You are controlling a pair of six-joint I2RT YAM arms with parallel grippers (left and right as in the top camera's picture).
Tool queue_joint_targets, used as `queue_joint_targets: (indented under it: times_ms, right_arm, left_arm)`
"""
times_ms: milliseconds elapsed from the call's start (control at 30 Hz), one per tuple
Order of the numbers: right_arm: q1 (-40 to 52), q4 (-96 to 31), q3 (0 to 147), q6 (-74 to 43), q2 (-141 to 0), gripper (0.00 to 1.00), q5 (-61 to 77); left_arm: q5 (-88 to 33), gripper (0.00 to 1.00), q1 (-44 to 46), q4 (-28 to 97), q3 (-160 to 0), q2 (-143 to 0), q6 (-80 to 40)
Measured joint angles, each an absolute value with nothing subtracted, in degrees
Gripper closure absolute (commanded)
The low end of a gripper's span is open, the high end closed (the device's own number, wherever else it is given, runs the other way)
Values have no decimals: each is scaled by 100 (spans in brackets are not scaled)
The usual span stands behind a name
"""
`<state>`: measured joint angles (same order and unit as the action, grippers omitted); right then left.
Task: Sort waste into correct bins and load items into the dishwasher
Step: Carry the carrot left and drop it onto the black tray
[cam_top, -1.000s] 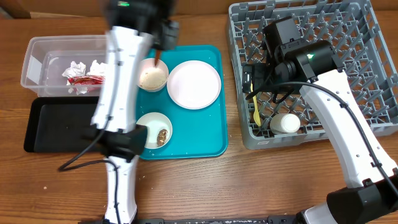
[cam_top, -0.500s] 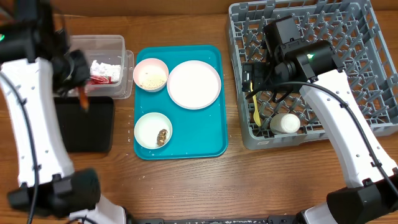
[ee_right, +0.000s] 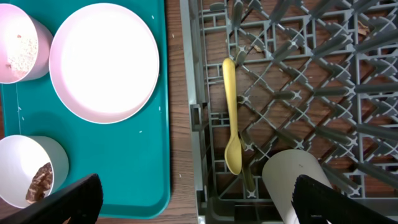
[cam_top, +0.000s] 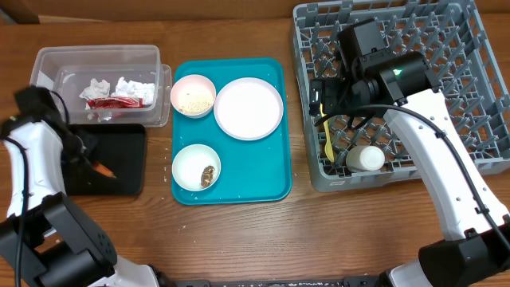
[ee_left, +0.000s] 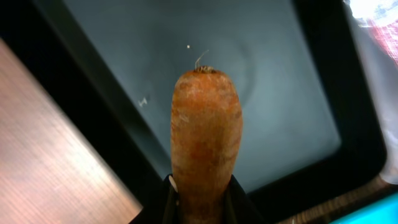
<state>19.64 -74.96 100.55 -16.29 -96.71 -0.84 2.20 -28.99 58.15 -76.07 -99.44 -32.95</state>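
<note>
My left gripper is shut on an orange carrot-like stick, which points down over the black tray bin. From overhead the stick hangs over that tray, and the left gripper sits at the tray's left side. The clear tub bin holds crumpled white paper and a red-and-white wrapper. My right gripper stands open and empty above the dishwasher rack's left edge. In the rack lie a yellow spoon and a white cup.
A teal tray in the middle carries a bowl of rice grains, a pale plate and a bowl with a brown food lump. The right arm lies across the rack's front half.
The left arm has swung from above the teal tray to the far left, carrying the carrot stick, and now holds it over the black tray. The right arm has not moved.
</note>
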Motion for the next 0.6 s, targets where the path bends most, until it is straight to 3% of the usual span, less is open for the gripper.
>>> queue_joint_targets:
  times_ms: [67, 167, 367, 600]
  right_arm:
    - [1964, -7496, 10055, -1629, -9671, 0, -84]
    - [1964, -7498, 10055, -1629, -9671, 0, -86]
    - [1964, -7502, 10055, -1629, -9671, 0, -84]
    - [1964, -7481, 10055, -1625, -9671, 0, -19]
  left_arm:
    - [213, 89, -2897, 5408, -7216, -9944, -3494]
    - [200, 68, -2899, 4842, -6796, -9944, -3704]
    - [329, 44, -2897, 4427, -6602, -9944, -3898]
    - [148, 45, -2897, 4626, -6796, -9944, -3529]
